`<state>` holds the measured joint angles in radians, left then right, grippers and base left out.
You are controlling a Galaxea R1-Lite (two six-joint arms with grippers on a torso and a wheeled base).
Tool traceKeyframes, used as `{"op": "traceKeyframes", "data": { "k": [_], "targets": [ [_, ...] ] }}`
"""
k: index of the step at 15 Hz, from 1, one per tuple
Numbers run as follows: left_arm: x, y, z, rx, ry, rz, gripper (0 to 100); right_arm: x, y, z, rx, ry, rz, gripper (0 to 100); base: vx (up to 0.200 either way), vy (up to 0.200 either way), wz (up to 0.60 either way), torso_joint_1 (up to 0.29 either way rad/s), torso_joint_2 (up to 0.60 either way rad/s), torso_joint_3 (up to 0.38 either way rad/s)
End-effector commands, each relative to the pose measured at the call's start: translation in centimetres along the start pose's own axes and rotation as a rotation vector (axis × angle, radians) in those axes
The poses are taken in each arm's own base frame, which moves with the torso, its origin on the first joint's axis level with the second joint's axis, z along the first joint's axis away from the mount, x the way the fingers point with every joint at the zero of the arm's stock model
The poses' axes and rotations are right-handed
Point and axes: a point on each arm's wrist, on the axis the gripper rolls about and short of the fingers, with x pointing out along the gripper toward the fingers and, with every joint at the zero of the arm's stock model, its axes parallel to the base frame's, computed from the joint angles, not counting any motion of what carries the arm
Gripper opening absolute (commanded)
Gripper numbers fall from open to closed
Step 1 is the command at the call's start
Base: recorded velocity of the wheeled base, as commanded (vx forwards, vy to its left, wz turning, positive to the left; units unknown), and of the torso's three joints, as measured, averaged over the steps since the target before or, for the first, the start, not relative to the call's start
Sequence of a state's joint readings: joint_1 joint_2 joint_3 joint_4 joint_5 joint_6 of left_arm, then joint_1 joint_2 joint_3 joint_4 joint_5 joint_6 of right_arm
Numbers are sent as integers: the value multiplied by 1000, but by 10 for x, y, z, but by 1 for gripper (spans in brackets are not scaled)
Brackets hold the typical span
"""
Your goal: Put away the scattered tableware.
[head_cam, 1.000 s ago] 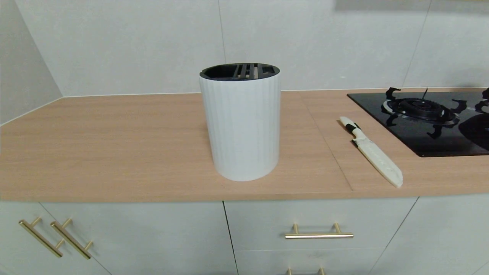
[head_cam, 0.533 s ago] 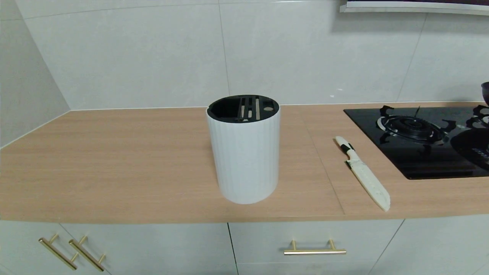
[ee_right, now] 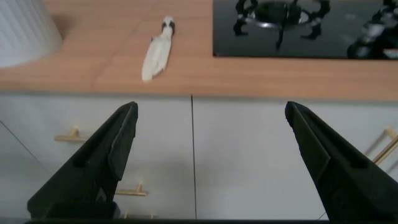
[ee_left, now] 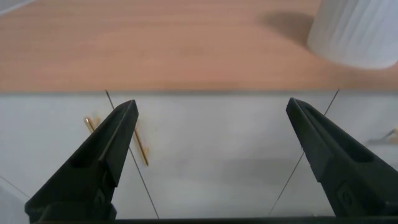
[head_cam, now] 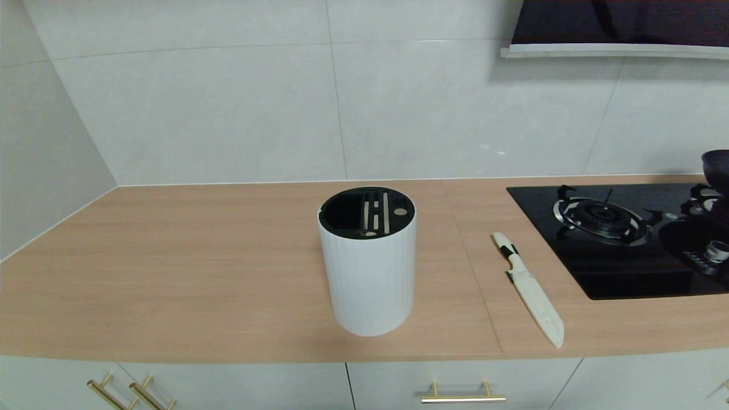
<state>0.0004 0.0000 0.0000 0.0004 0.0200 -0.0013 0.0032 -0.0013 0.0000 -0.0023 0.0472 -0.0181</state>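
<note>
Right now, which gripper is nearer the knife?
Right. The right gripper hangs before the cabinet fronts, the knife just ahead; the left gripper is on the knife block's far side.

The wooden countertop (head_cam: 171, 273) bears a white knife block (head_cam: 370, 285), a knife (head_cam: 528, 289) and a black hob (head_cam: 626, 279).

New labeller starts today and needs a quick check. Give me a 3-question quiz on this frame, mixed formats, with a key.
1. True or false: the knife lies flat on the counter, between the white holder and the hob.
2. What sticks out of the holder's slotted top? A) two knives B) nothing C) a spoon
3. Fill in: the left gripper and the right gripper are both ___.
Key: 1 true; 2 B; 3 open.
</note>
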Motion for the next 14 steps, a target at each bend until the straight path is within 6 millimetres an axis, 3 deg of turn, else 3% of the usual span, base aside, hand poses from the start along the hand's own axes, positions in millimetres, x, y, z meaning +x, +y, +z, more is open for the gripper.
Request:
{"op": "traceKeyframes", "data": {
  "k": [1, 8, 14],
  "targets": [
    [0, 0, 0, 0, 3, 1, 100, 0, 0, 0, 0, 1, 0, 100, 0, 0, 0, 256, -544, -295],
    [0, 0, 0, 0, 1, 1, 100, 0, 0, 0, 0, 1, 2, 100, 0, 0, 0, 267, -579, -301],
    [0, 0, 0, 0, 1, 1, 100, 0, 0, 0, 0, 1, 2, 100, 0, 0, 0, 185, -375, -201]
  ]
}}
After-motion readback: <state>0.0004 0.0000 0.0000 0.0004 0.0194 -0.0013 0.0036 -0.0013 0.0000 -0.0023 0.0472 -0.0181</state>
